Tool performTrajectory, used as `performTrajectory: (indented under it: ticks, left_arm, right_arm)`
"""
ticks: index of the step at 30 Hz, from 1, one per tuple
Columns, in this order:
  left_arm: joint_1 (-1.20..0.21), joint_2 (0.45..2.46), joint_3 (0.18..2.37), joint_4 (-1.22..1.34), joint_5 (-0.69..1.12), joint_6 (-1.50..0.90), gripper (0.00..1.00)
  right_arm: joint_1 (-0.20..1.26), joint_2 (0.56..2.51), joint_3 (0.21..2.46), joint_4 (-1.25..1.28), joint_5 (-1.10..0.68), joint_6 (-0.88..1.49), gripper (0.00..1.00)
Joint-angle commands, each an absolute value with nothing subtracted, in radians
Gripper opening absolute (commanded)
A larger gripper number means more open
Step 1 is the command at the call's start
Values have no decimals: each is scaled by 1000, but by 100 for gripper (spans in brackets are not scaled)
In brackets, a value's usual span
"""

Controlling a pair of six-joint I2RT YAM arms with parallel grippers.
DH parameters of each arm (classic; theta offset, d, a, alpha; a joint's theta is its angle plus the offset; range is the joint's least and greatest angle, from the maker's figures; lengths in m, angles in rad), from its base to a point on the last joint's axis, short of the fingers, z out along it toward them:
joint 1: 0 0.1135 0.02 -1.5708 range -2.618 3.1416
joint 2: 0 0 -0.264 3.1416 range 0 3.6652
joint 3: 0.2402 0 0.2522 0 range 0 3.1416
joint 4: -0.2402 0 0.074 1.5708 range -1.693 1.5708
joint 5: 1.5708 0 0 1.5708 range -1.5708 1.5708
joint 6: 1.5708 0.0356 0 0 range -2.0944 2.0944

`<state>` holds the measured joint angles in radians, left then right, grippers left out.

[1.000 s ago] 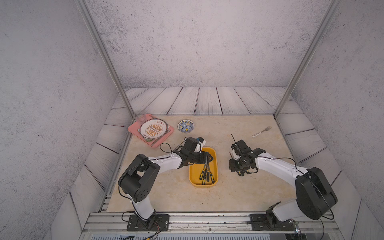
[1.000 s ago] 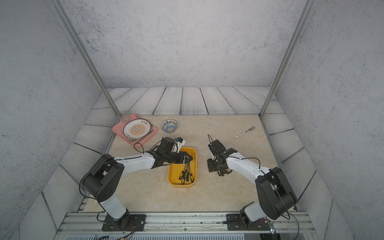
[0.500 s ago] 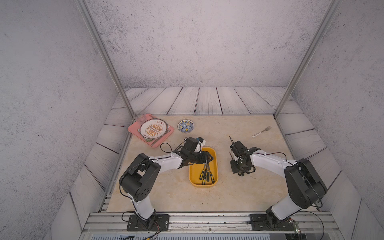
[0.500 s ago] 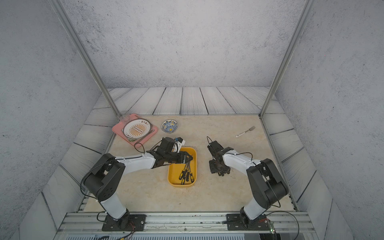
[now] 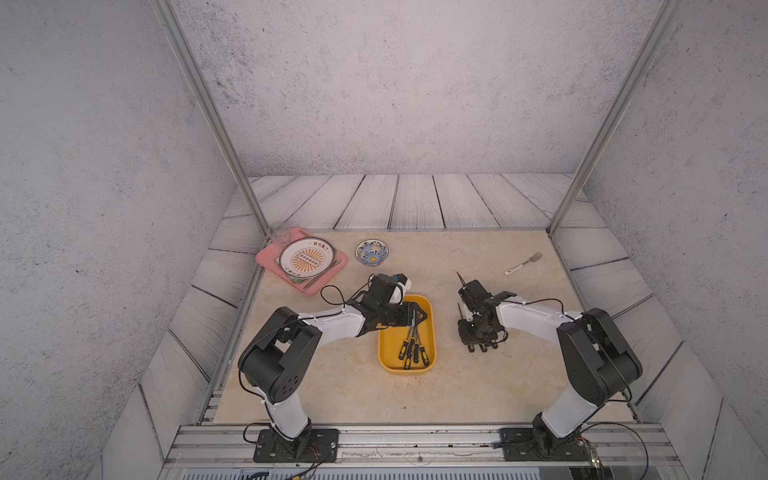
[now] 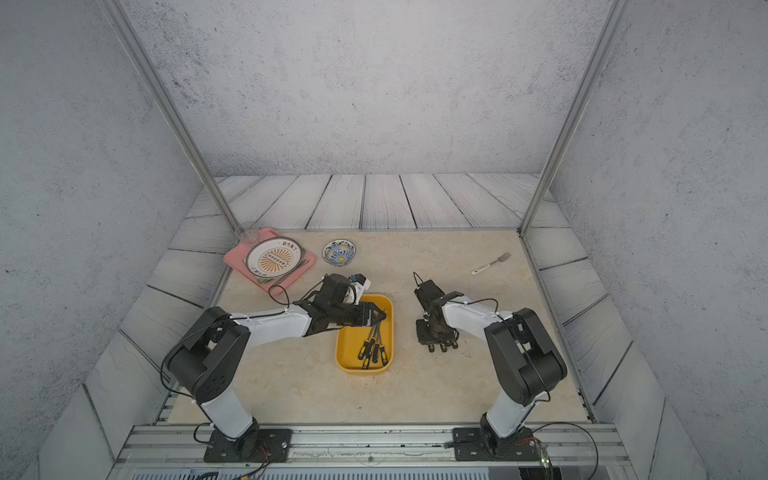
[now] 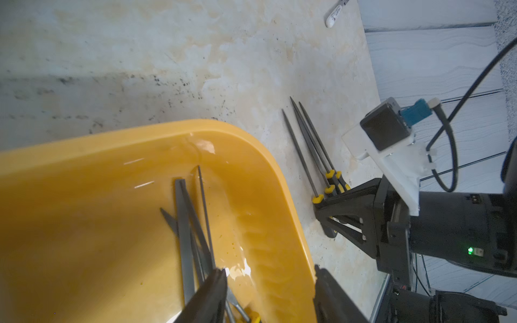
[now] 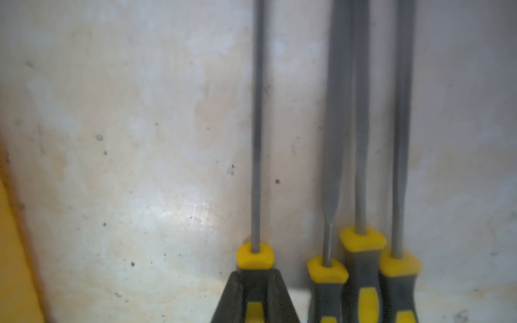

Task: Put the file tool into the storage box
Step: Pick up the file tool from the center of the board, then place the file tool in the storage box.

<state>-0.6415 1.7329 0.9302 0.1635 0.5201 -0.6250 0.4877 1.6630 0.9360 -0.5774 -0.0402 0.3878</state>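
Note:
The storage box (image 5: 388,353) (image 6: 347,353) is a shallow yellow tray in mid-table, with several files (image 5: 411,349) (image 7: 184,223) lying in it. My left gripper (image 5: 419,316) (image 7: 270,272) hangs open over its far end, both fingers within the rim. To the right, several grey-and-yellow-handled files lie side by side on the table (image 7: 305,151). My right gripper (image 5: 471,330) (image 8: 254,275) is down on them, shut on the handle of the file tool (image 8: 256,139) nearest the box. The other files (image 8: 361,139) lie just beside it, untouched.
A pink tray (image 5: 270,259) carrying a plate sits at the back left, with a small blue patterned bowl (image 5: 372,252) next to it. A fork (image 5: 523,264) lies at the back right. Metal frame posts stand at the table's rear corners.
My right gripper has shut on the handle of the file nearest the box and its arm has folded in closer. The left arm has stayed over the box.

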Motion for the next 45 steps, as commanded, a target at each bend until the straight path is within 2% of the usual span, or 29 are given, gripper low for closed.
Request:
performTrajectory:
  ticks: [1,8,15,28,31,33,35,37,39,42,45]
  left_arm:
    - [-640,1711,968,164,534,-618,59]
    - [-643,1711,1000,205,588,-632,63]
    - [-651,1726,1037,242,617,-659,64]
    - [-655,1804,1082,298,653,-696,60]
    - [-655,1817,1087,313,663,-705,53]
    - [-655,1816,1086,315,665,-707,37]
    - [-655,1808,1079,316,664,-704,15]
    - [-655,1795,1074,298,662,-693,2]
    - [-654,1774,1065,265,659,-671,0]
    - [-653,1729,1045,189,638,-611,0]
    - [-652,1679,1023,87,605,-529,0]
  right_arm:
    - [492,1655,908,-586,-113,380,1]
    - [492,1446,885,-474,-346,366,0]
    - [493,1376,915,-450,-537,348,0]
    - [495,1308,926,-393,-650,350,0]
    - [496,1295,925,-375,-675,354,0]
    - [498,1295,925,-376,-670,354,0]
    - [499,1300,928,-386,-661,353,0]
    - [499,1305,930,-388,-657,355,1]
    - [498,1308,933,-395,-648,357,7]
    - [499,1308,936,-414,-616,362,34]
    - [499,1312,936,-431,-578,362,42]
